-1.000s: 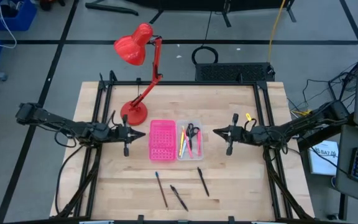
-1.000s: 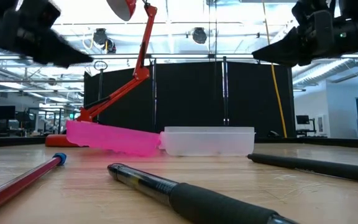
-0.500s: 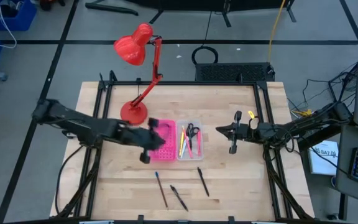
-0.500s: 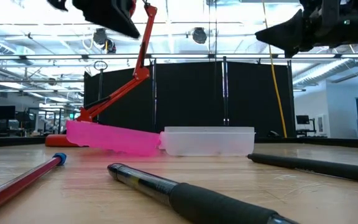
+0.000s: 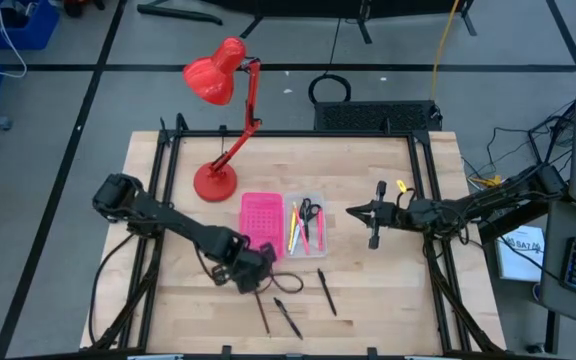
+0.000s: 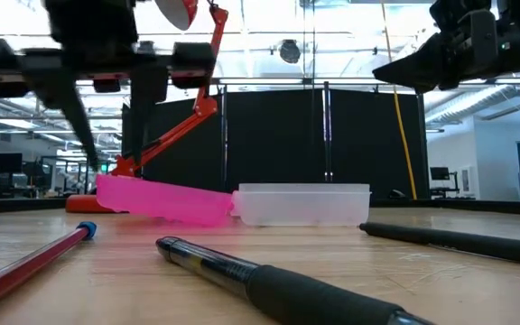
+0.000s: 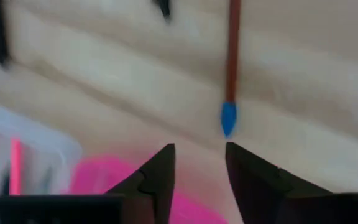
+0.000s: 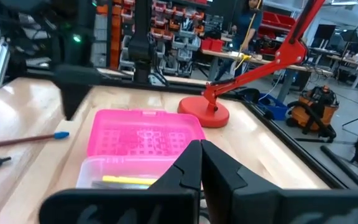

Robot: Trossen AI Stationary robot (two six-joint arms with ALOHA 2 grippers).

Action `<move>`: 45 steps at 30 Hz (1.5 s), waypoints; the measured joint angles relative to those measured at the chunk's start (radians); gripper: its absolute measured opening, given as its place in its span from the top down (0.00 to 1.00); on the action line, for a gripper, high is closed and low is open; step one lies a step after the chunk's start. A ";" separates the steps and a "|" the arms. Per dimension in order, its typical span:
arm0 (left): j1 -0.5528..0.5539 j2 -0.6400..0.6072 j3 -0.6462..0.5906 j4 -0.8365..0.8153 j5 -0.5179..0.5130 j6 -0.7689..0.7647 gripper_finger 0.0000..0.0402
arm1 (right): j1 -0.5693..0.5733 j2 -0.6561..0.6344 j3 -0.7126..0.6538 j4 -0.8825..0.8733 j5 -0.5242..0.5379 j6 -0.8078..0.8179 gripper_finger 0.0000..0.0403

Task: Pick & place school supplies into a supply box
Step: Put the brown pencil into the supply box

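Since three pens are loose on the table, from above the left gripper (image 5: 251,283) hangs over the blue-tipped pencil (image 5: 258,305), at 7 o'clock from the clear supply box (image 5: 305,226). Its wrist view shows fingers (image 7: 160,171) apart, empty, ready to straddle it. Right gripper (image 5: 373,222) waits pinched closed at 3 o'clock.

The high view looks straight down on the whole table (image 5: 368,180), while the low view sits at tabletop level, facing across toward the pink tray (image 6: 161,200). The left wrist view looks closely down just beside that tray's edge, and the right wrist view faces it from farther off; all four share it.
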State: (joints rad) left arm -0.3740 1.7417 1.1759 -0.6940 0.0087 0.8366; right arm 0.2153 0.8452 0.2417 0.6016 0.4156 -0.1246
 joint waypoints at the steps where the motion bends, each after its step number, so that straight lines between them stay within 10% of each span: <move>1: -0.007 0.003 0.000 0.025 0.003 -0.001 0.61 | 0.000 0.000 0.000 -0.004 0.000 0.001 1.00; 24: -0.038 0.164 0.009 0.076 0.081 0.000 0.48 | 0.000 0.000 0.000 -0.001 0.000 0.010 1.00; 37: -0.001 0.196 0.010 0.090 0.146 0.028 0.95 | 0.000 0.000 0.000 -0.001 0.000 0.008 1.00; 45: -0.022 0.151 0.005 0.070 0.070 0.153 0.94 | 0.000 0.000 -0.012 -0.007 0.000 0.008 1.00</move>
State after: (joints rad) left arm -0.3964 1.8925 1.1806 -0.6241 0.0787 0.9898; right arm 0.2157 0.8452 0.2292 0.5941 0.4160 -0.1169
